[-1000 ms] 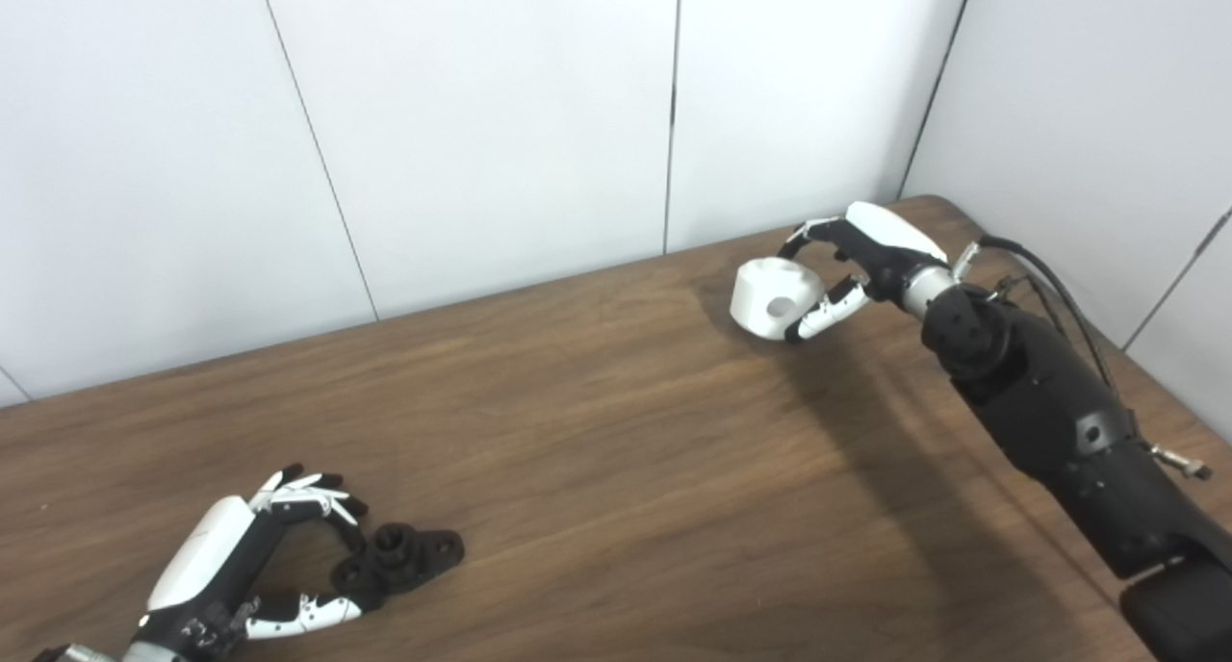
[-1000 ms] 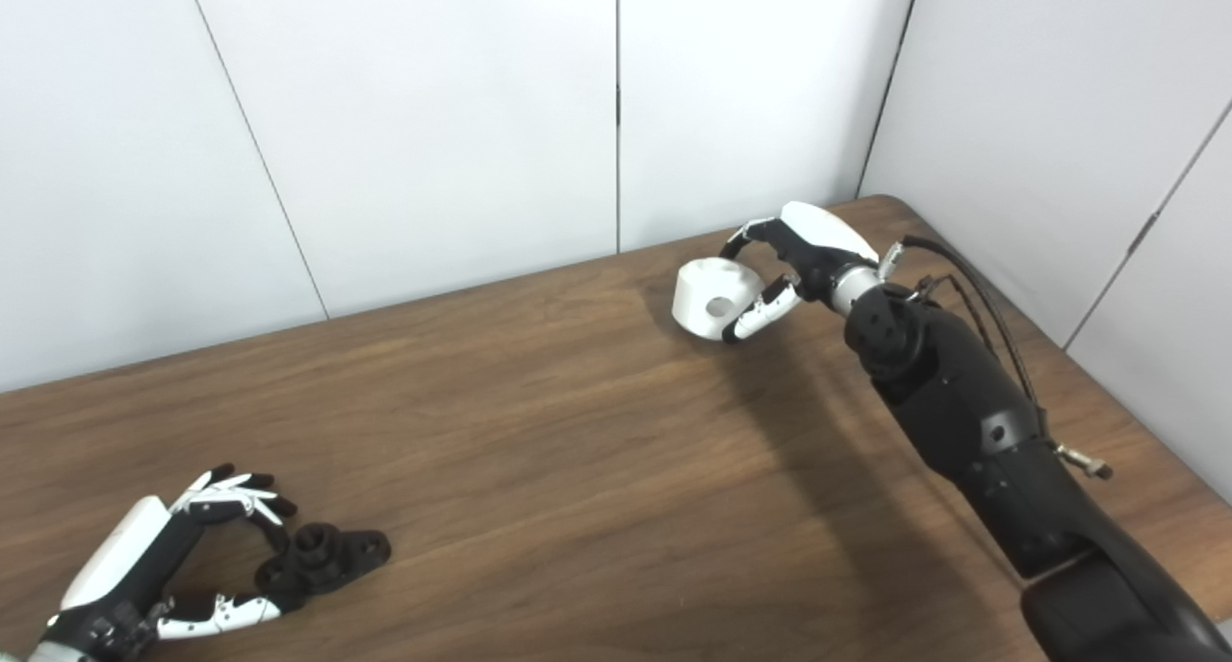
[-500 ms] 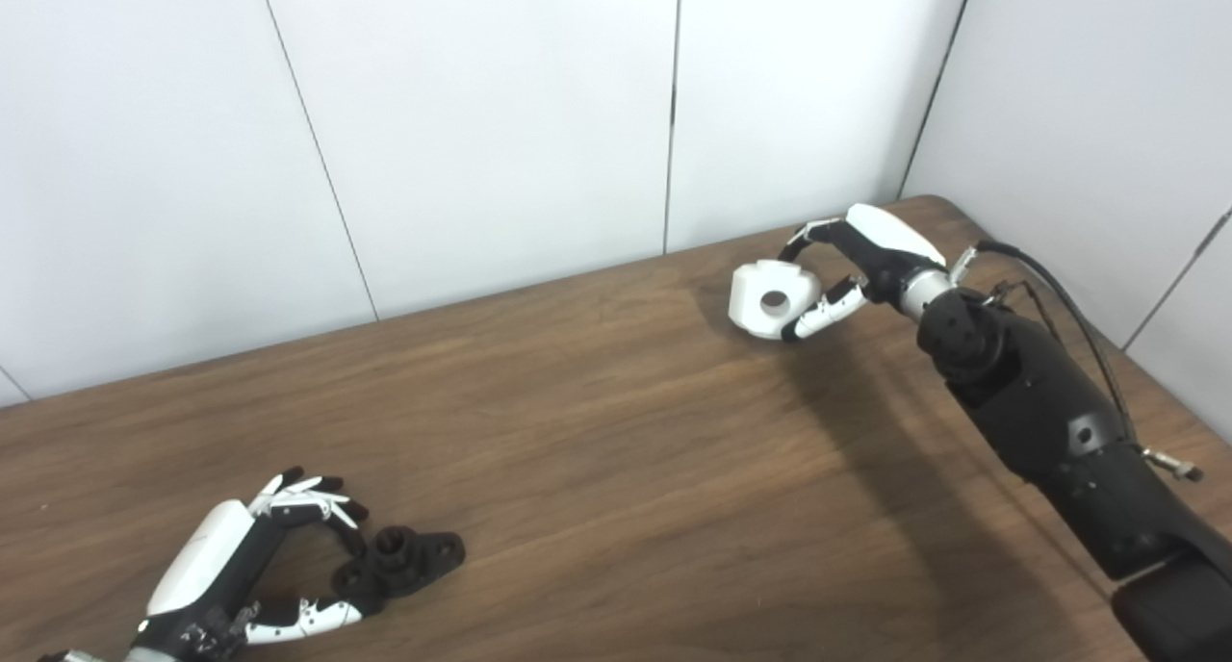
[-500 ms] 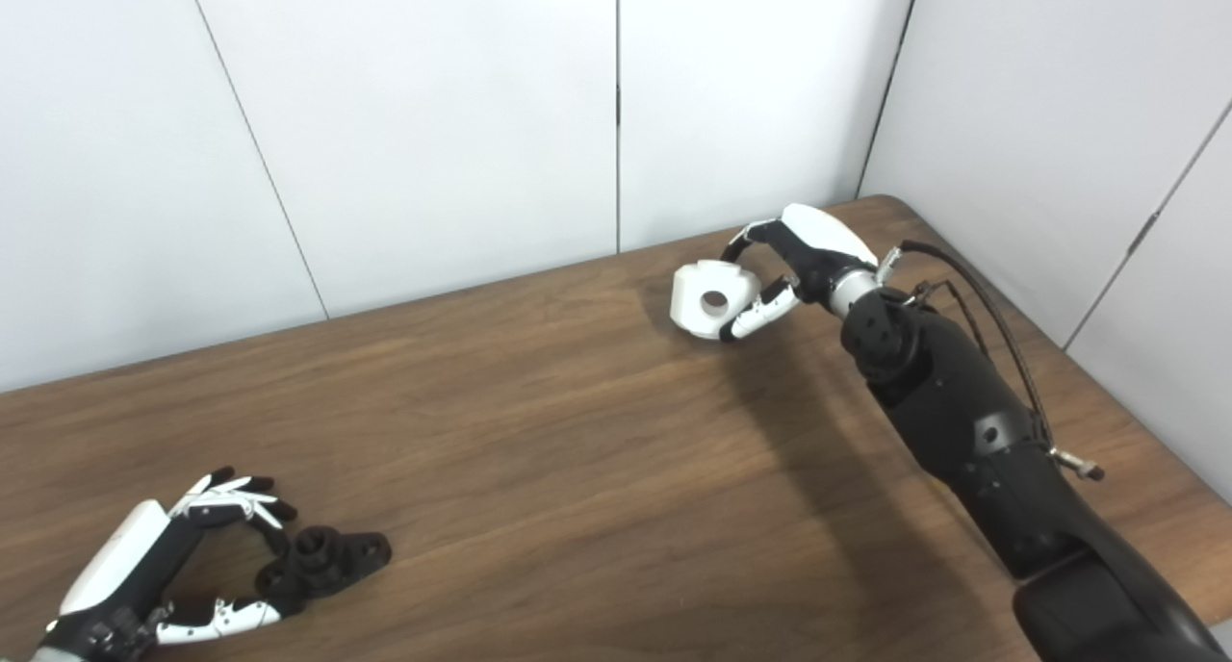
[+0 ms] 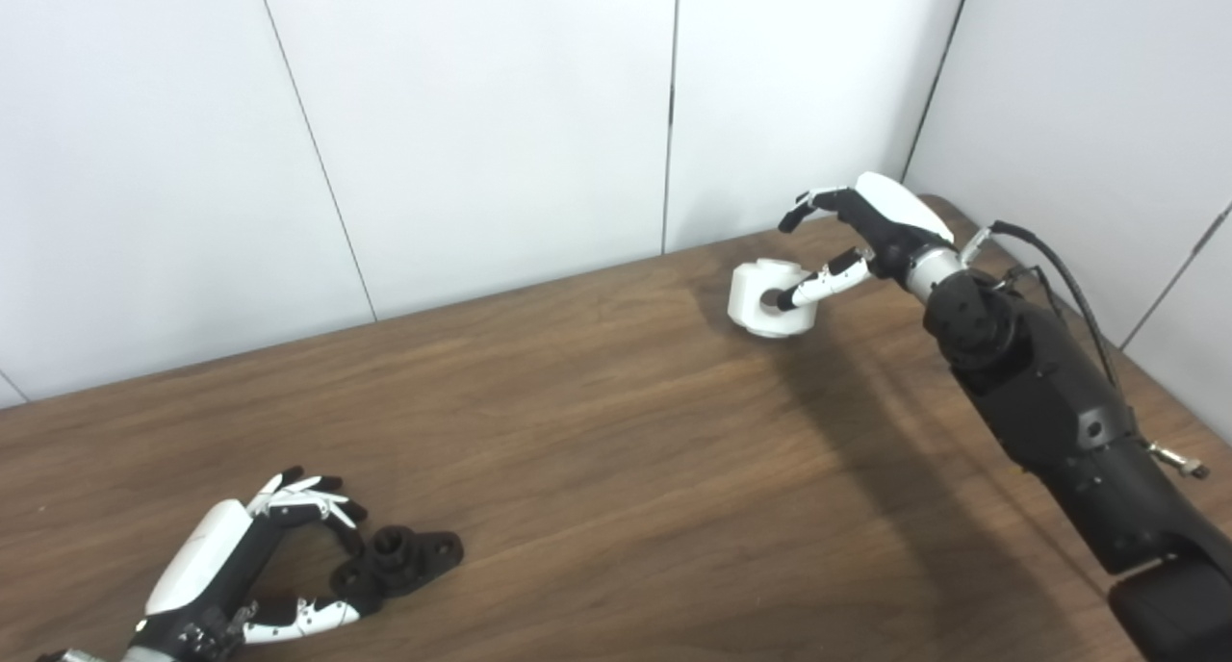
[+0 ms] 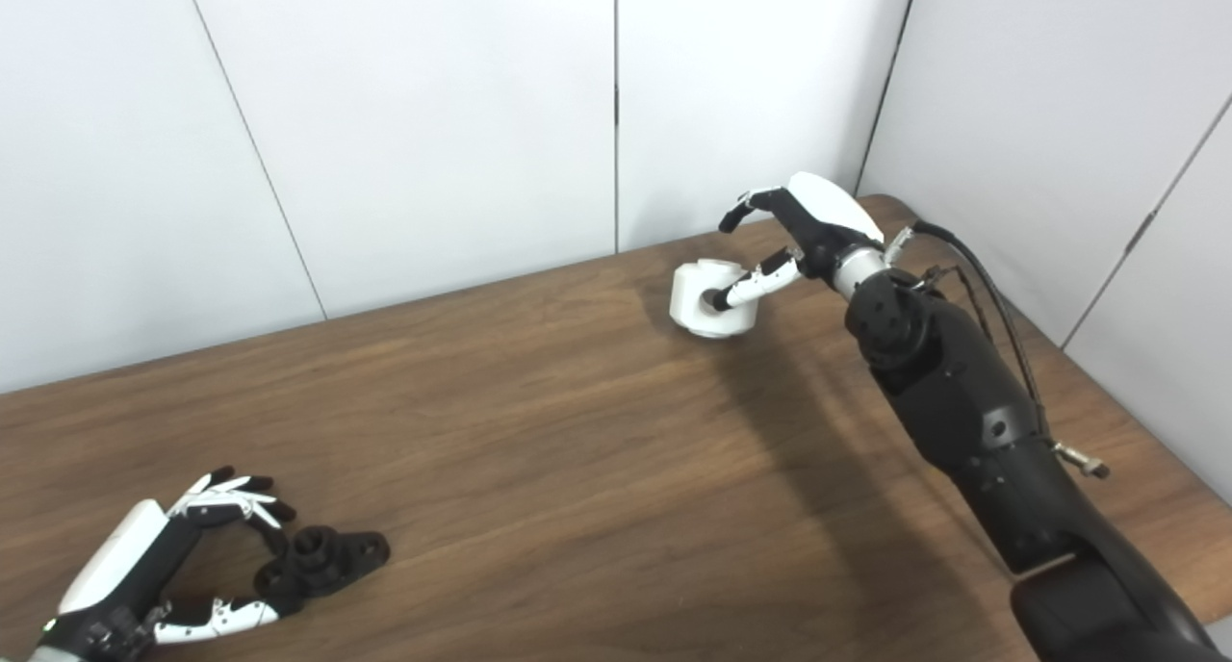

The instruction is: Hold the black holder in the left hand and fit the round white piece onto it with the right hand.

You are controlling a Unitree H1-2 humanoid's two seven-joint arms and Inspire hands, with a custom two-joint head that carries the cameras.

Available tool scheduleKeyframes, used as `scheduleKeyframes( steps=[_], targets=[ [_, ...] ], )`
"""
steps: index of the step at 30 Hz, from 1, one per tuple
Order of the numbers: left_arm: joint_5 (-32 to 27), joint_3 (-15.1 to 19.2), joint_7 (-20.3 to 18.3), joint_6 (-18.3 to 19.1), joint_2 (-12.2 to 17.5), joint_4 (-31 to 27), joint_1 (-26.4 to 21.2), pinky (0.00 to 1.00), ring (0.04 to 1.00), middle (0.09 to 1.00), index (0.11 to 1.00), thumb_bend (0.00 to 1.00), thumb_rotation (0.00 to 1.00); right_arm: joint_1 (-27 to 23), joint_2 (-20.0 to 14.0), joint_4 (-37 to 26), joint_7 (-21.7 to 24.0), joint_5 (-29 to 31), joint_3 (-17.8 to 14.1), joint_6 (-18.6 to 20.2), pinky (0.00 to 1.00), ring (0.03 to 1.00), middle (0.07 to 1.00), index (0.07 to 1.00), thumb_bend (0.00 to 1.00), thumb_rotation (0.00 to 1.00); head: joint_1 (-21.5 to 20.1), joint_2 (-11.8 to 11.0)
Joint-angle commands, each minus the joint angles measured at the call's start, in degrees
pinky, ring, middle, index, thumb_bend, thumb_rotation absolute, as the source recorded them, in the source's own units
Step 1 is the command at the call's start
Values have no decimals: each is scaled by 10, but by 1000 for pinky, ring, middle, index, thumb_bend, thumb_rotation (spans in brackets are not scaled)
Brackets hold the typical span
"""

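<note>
1. White round piece (image 5: 767, 298) now resting on the wooden table (image 5: 597, 450) at far right, hole facing up and sideways; a second ago already there, between right fingers and thumb.
2. Right hand (image 5: 861, 234) opened since then: fingers (image 5: 804, 203) raised and spread above the piece, thumb tip poking at its hole.
3. Black holder (image 5: 399, 558) unmoved, lying near left.
4. Left hand (image 5: 245, 561) unchanged, loosely curled around holder's end, touching, not lifting.
</note>
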Motion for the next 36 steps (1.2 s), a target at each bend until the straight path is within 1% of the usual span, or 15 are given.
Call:
scheduleKeyframes(
  steps=[1, 8, 14, 18, 21, 24, 29, 33, 36],
  targets=[
    [8, -1, -10, 6, 5, 4, -10, 987, 870, 695, 484, 517, 40, -18, -13, -16, -18, -1, -11, -15, 799, 892, 860, 659, 800, 249, -1, -1],
    [2, 0, -9, 1, 5, 5, -9, 984, 872, 693, 484, 517, 40, -18, -12, -12, -18, 1, -9, -21, 780, 875, 864, 663, 802, 243, 3, 0],
    [-1, 2, -10, 2, 6, -7, -1, 983, 873, 692, 484, 517, 40, -20, -14, 3, -20, 3, -6, -42, 783, 872, 862, 668, 807, 244, 5, 1],
    [0, 3, -9, 3, 8, -14, 4, 982, 870, 689, 484, 517, 40, -26, -10, 12, -17, 0, -2, -44, 778, 873, 865, 671, 809, 234, 4, 1],
    [-2, 4, -12, 5, 9, -19, 8, 986, 871, 686, 484, 517, 40, -28, -7, 16, -16, -4, 5, -42, 788, 896, 872, 682, 808, 242, 2, -4],
    [-3, 5, -13, 7, 10, -21, 11, 989, 873, 687, 484, 517, 40, -32, -4, 23, -15, -11, 13, -34, 824, 935, 885, 718, 822, 268, 1, -6],
    [-8, 7, -19, 13, 13, -31, 15, 990, 876, 689, 484, 517, 40, -36, 1, 27, -8, -24, 27, -23, 830, 969, 911, 776, 838, 303, -2, -8],
    [-7, 10, -23, 19, 14, -38, 18, 984, 876, 690, 484, 517, 40, -39, 5, 36, -8, -26, 33, -21, 837, 985, 923, 793, 854, 305, -5, -14],
    [-10, 11, -26, 18, 14, -40, 19, 978, 873, 689, 484, 517, 40, -41, 7, 47, -13, -28, 38, -29, 836, 986, 926, 792, 858, 309, -6, -19]
  ],
)
